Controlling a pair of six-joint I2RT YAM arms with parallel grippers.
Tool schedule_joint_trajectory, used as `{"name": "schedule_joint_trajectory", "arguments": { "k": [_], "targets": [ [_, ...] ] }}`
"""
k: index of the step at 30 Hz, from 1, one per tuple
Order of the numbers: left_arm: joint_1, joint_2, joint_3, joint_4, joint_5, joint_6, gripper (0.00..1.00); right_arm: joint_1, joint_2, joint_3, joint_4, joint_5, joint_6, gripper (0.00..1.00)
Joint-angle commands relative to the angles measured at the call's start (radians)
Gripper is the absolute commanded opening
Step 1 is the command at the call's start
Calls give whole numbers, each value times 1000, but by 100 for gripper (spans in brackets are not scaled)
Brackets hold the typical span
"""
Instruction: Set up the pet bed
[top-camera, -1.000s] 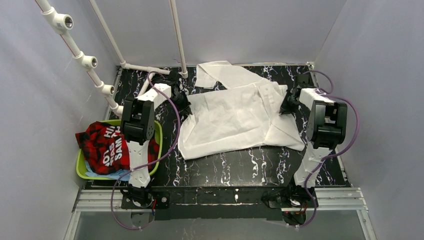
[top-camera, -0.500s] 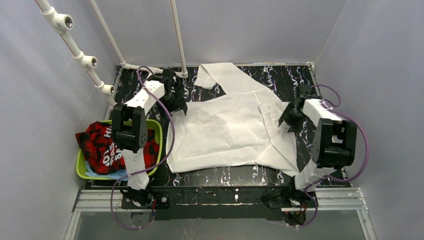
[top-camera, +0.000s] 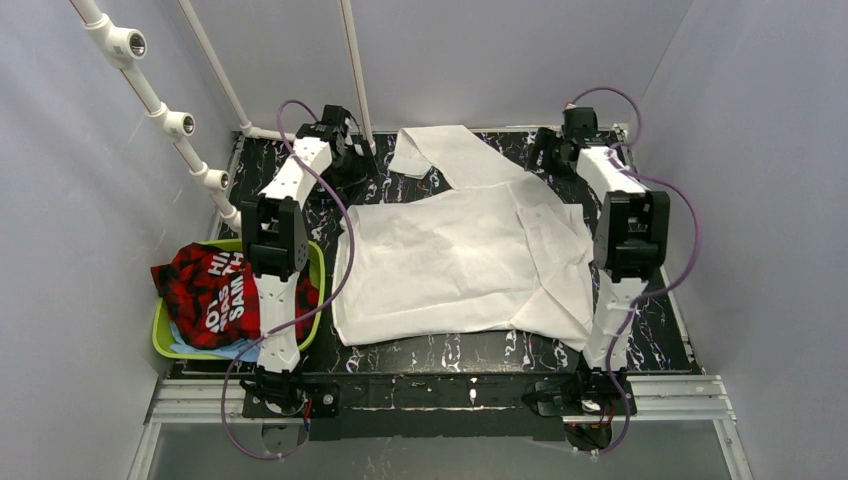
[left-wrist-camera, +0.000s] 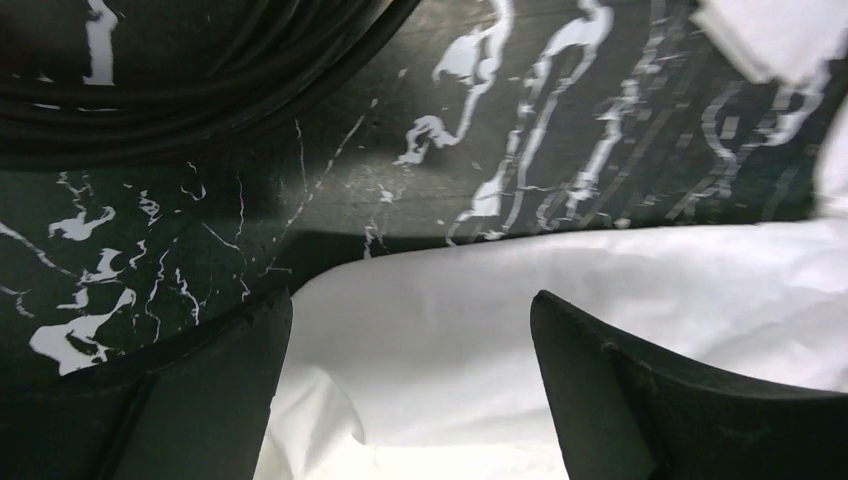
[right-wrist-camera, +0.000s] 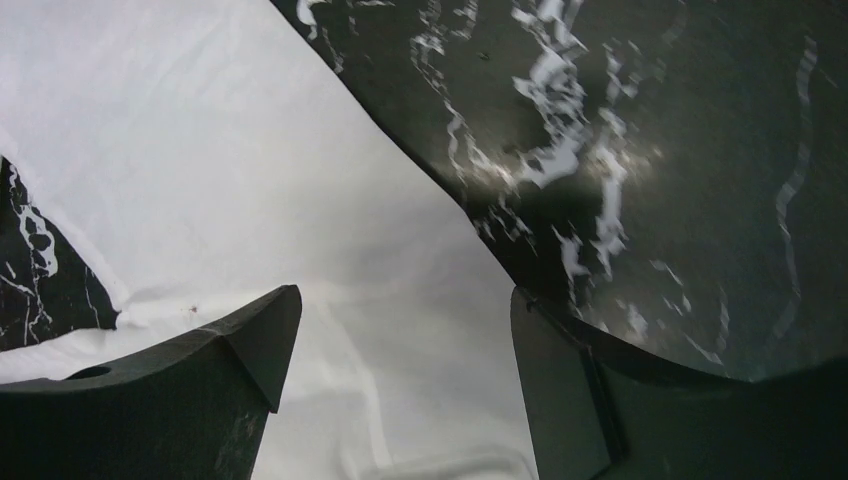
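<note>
On the front left of the black, white-veined marble desk, a lime-green plastic basket holds a red plaid garment. The white creased fabric sheet lies spread across the desk's middle. Farther back, the left pincer and right pincer hover near its far corners, both gaping wide and gripping nothing.
</note>
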Motion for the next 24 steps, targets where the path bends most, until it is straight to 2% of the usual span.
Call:
{"name": "schedule_joint_trajectory", "arguments": {
  "k": [1, 5, 12, 15, 17, 19, 20, 21, 22, 23, 24],
  "targets": [
    [6, 42, 20, -73, -28, 14, 86, 29, 127, 206, -34, -93, -172, 85],
    [10, 46, -9, -88, -21, 15, 82, 63, 182, 245, -44, -77, -228, 83],
    [12, 15, -76, -96, 66, -21, 75, 101, 218, 247, -78, 152, -268, 75],
    [12, 6, -102, -110, 99, -49, 68, 114, 230, 233, -89, 246, -279, 66],
    [12, 12, -97, -123, 116, -57, 62, 120, 229, 212, -92, 272, -277, 55],
    [15, 21, -76, -140, 142, -66, 49, 121, 225, 184, -91, 279, -304, 32],
    [18, 24, -65, -144, 167, -73, 39, 121, 221, 176, -92, 279, -305, 20],
    [23, 24, -54, -147, 192, -77, 25, 121, 217, 168, -92, 281, -301, 5],
    [26, 21, -43, -148, 204, -79, 10, 121, 210, 161, -89, 285, -294, 1],
    [31, 13, -33, -147, 205, -81, 0, 121, 198, 153, -81, 285, -289, 1],
    [35, 4, -23, -147, 202, -80, 0, 120, 182, 145, -72, 288, -288, 1]
  ]
}}
